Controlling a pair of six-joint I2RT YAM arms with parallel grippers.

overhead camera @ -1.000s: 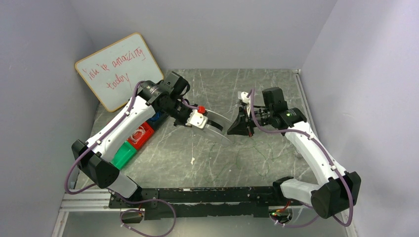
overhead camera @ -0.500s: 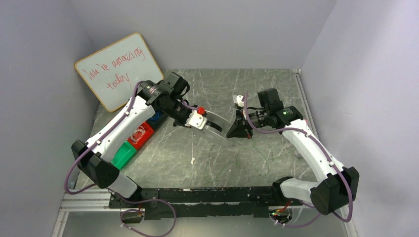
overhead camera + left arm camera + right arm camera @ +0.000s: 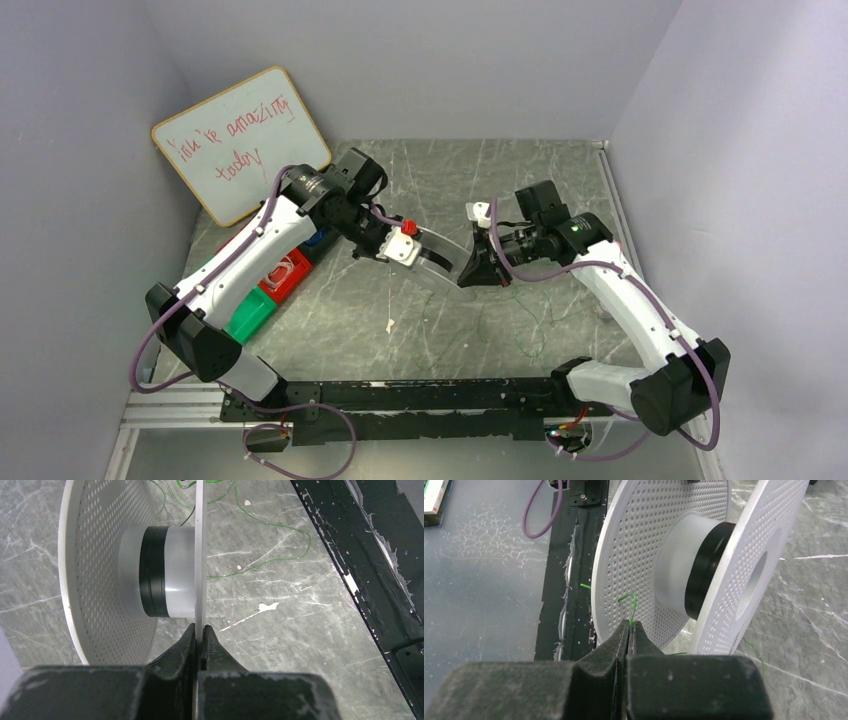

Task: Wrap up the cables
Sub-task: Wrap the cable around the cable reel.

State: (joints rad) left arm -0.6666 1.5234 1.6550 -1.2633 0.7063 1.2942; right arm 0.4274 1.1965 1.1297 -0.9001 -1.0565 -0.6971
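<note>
Grey marbled table (image 3: 450, 180) underneath, and above its middle the perforated white spool (image 3: 644, 555) stands on edge, a black band round its hub. On one side of the spool, the left gripper (image 3: 200, 635) has its jaws clamped on the thin flange rim. At the opposite flange, the right gripper (image 3: 630, 630) has its jaws pinched together on the green wire (image 3: 631, 605), whose tip curls against the perforations. More loose strands sprawl on the table below the spool.

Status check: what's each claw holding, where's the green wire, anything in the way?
Left claw shut on spool flange edge. Right claw shut on green wire, close to spool. Rest of it loose on table. No obstruction seen.
</note>
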